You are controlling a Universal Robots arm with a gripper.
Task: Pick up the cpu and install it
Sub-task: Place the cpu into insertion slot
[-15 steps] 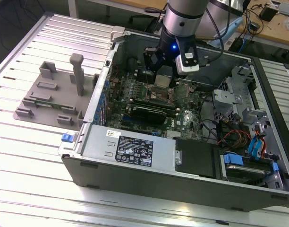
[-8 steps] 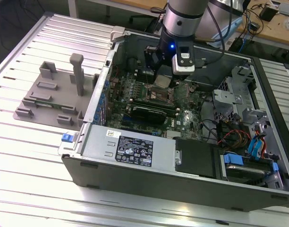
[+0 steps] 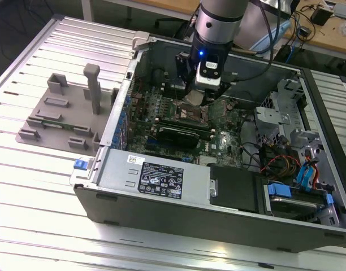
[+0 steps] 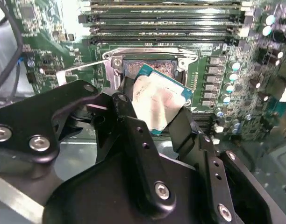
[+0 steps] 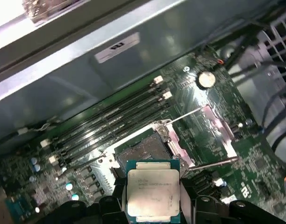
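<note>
Cpu [image 5: 153,189]: silver top facing up, thin green rim visible, pinched on two opposite edges between the black fingers [image 5: 118,192] of the gripper [image 4: 154,114]. It hangs just above the socket [image 5: 143,151] and is not seated; in the second wrist view it overlaps the socket's near edge. The socket is bare, with its metal load plate [image 5: 218,129] swung open to one side. Memory slots [image 5: 110,127] run alongside the socket on the green motherboard [image 5: 255,158]. In the exterior view the arm [image 3: 218,22] reaches down into the open computer case [image 3: 156,176], which lies on a ribbed metal table [image 3: 43,192]. A grey fixture tray [image 3: 34,132] sits beside the case at the exterior view's left.
</note>
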